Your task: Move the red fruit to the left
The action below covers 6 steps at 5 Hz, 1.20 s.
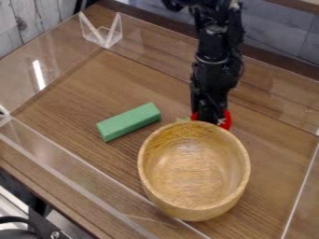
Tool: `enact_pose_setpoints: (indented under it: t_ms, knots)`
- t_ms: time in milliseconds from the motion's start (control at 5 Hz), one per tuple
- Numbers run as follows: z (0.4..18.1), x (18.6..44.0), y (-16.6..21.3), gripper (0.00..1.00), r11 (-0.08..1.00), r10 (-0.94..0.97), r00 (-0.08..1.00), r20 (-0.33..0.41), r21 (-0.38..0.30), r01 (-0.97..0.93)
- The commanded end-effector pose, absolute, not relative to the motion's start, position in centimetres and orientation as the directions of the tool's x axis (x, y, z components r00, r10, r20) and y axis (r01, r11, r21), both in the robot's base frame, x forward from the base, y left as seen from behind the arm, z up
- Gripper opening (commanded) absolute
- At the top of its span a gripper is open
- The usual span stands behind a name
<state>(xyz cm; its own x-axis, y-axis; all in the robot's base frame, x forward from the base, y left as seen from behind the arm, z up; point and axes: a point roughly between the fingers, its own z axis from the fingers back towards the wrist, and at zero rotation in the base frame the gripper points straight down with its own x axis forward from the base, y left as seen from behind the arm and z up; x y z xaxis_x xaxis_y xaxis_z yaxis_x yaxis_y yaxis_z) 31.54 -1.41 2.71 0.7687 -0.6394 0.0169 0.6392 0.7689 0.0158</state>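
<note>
Where it points down, gripper (211,114) narrowed around red fruit (221,119)

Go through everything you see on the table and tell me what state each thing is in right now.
gripper: pointing down, jaws around the red fruit, grip not confirmed
red fruit: on the table, behind the bowl, not lifted
wooden bowl: upright, empty
green block: lying flat, untouched
</note>
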Motion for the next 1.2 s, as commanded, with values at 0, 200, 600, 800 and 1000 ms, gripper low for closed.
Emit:
enact_pose_setpoints:
  t_ms: [0, 200, 600, 800, 1000]
  knots:
    - [3.1, 32.33, -0.41, 0.0, 0.784, -0.62, 0.782, 0.06, 0.048, 0.618]
    - [2.99, 32.48, -0.1, 0.0, 0.789, -0.614, 0.786, 0.073, 0.055, 0.612]
    - [2.68, 32.66, 0.22, 0.0, 0.788, -0.616, 0.782, 0.092, 0.061, 0.613]
    - [2.42, 32.8, 0.37, 0.0, 0.785, -0.619, 0.779, 0.097, 0.061, 0.616]
    - [2.12, 32.94, 0.46, 0.0, 0.782, -0.623, 0.776, 0.1, 0.06, 0.62]
